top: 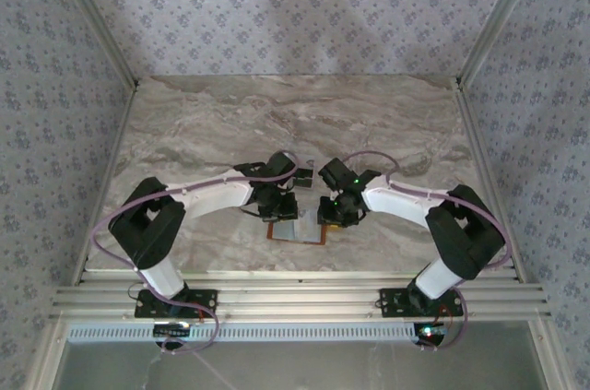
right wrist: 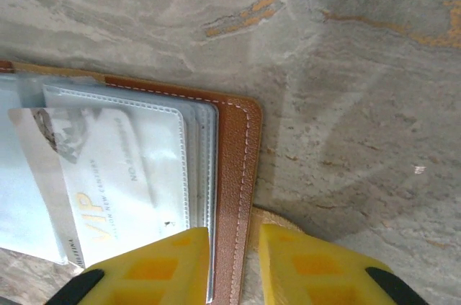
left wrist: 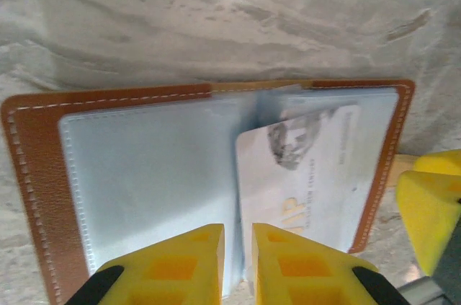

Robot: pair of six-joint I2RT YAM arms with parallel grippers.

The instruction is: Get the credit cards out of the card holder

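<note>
Open card holder (left wrist: 32, 175) lies flat, near-centre of the counter (left wrist: 216, 16). One pale credit card (left wrist: 310, 175) sits half out of the right-side sleeves; can't tell if there are more.

Count: one holder, two claws.
- Nearly closed left claw (left wrist: 238, 236) sits over the sleeves' far part; grip uncertain.
- Slightly parted right claw (right wrist: 234, 240) straddles the holder's right rim, holding nothing.

Risk: with the holder unpinned, a pull on the card may drag it along, or pinch a sleeve with the card.

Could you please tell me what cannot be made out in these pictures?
Top view: the card holder is partly hidden under the left hand and right hand.
Left wrist view: the left hand covers the lower edge of the VIP card; whether it pinches anything is unclear.
Right wrist view: the frame edge cuts off the card holder; the right hand's grip is unclear.
</note>
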